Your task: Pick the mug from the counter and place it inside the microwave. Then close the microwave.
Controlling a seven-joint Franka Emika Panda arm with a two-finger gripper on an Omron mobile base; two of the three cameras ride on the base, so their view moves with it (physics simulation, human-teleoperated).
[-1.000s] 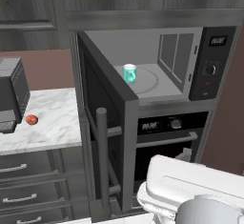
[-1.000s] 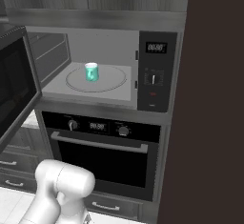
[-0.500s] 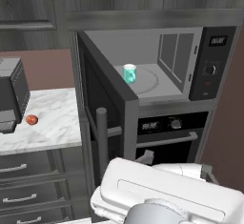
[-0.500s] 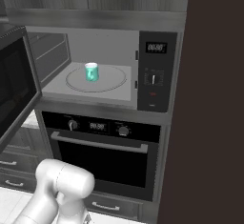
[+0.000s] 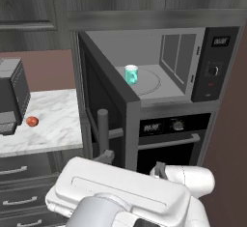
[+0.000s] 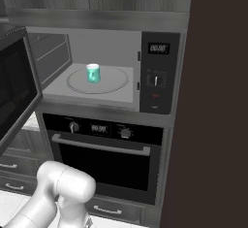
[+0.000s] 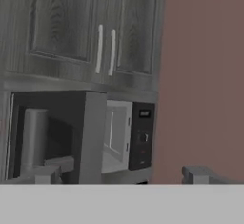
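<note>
So the teal mug (image 5: pixel 131 74) is already parked upright on the turntable (image 6: pixel 112 79) inside the microwave (image 6: pixel 159 72), the gripper (image 7: pixel 121 178) is spread wide with nothing held, and the door (image 5: pixel 103 110) needs to be swung shut next.

1. The counter (image 5: pixel 53 124), white marble with grey veins, lies at the middle left of the left base view.
2. On it, a small red fruit (image 5: pixel 32 121) sits near the left edge, just beside a boxy grey machine (image 5: pixel 12 98) at the far left.
3. The microwave (image 5: pixel 159 93) floor holds a round turntable (image 6: pixel 109 84).
4. The mug (image 5: pixel 131 74) stands upright on the turntable, left of centre in the right base view.
</note>
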